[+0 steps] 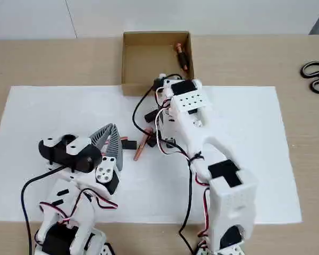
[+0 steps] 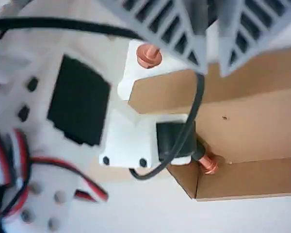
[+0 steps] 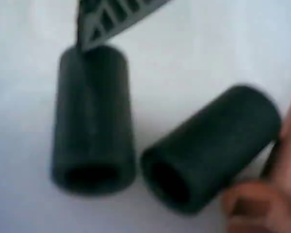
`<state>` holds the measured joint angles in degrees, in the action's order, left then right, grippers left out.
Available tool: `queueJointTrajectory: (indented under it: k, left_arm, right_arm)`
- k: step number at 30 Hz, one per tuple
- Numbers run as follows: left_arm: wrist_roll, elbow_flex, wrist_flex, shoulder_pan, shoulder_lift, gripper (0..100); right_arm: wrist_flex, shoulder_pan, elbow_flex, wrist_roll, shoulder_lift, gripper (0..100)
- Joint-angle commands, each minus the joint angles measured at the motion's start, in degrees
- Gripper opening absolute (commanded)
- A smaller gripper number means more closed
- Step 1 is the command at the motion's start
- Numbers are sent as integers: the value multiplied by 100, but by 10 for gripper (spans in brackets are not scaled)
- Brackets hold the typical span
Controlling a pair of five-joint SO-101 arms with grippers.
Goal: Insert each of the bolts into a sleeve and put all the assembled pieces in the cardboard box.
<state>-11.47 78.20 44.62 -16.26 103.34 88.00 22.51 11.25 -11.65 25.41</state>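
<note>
Now, right hand [image 1: 155, 125] hovers over two sleeves [image 3: 93, 116], gripper empty; best centre squarely on one, clear of its neighbour and the bolt [image 3: 281, 160].

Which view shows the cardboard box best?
High view: the whole box from above, open top, one assembled piece inside by a wall. Left wrist view has a close, partial look at the box.
</note>
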Motion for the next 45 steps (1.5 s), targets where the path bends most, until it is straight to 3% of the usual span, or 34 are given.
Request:
queueJointTrajectory:
  k: [1,16,38,45]
  left_arm:
    - [18,-31,18,26,53,7]
    - [18,-31,18,35,53,7]
    - [18,-31,18,35,53,7]
    - [18,-31,18,35,53,7]
  right_arm:
    - [-198,57,53,-211,40,191]
    - [426,321,1046,-360,40,191]
    - [13,286,1169,-747,945,187]
    - [-119,277,1169,-756,980,3]
